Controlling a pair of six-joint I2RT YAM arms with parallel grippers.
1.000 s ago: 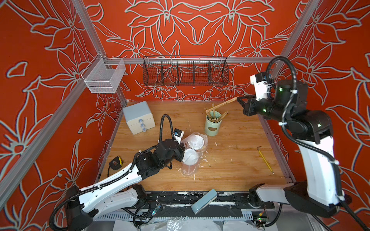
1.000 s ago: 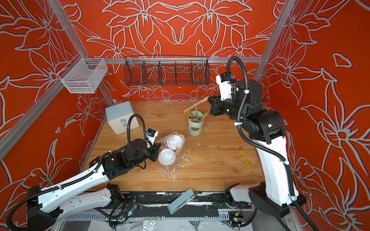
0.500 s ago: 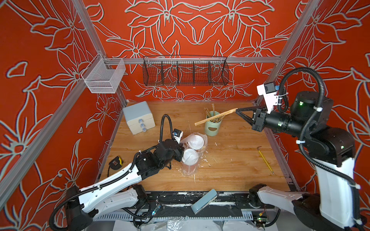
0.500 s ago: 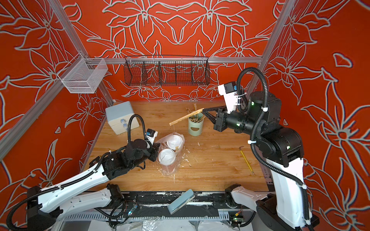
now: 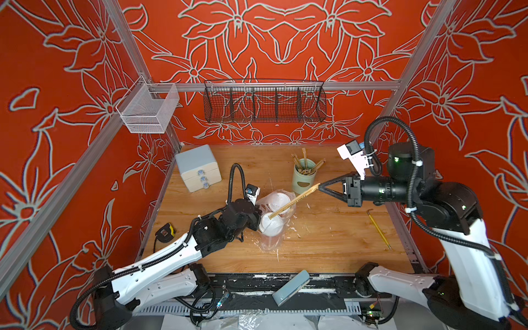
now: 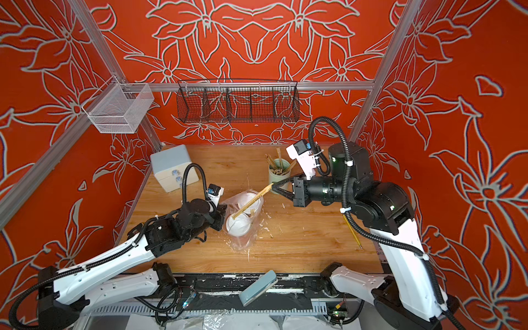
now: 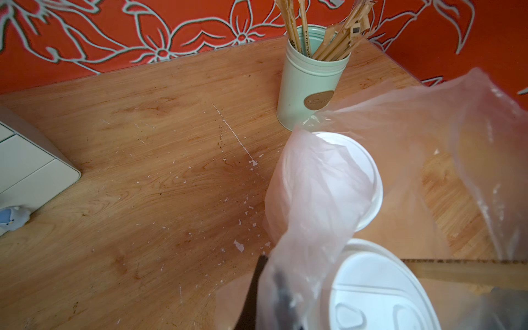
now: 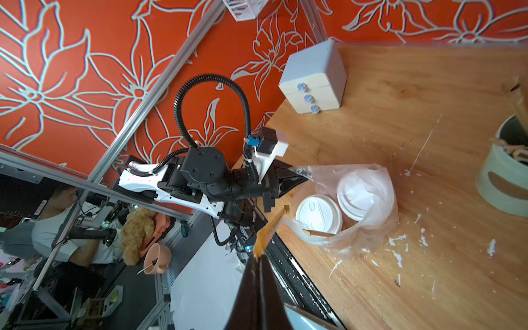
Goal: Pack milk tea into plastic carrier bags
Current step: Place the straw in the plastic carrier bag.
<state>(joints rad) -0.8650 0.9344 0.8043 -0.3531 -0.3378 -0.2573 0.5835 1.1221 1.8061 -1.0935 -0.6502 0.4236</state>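
Right wrist view: right gripper (image 8: 258,258) tight on a stick (image 8: 271,228) (left gripper (image 8: 305,177) tight on the bag (image 8: 384,197)).

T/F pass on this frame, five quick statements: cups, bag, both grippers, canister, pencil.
1. Both cups stand inside the plastic bag. True.
2. The right gripper is open and empty. False: it is shut on a long stick.
3. The left gripper pinches the bag's edge. True.
4. The mint-green canister lies tipped over. False: it stands upright, with sticks in it.
5. The yellow pencil stands in the canister. False: it lies on the table.
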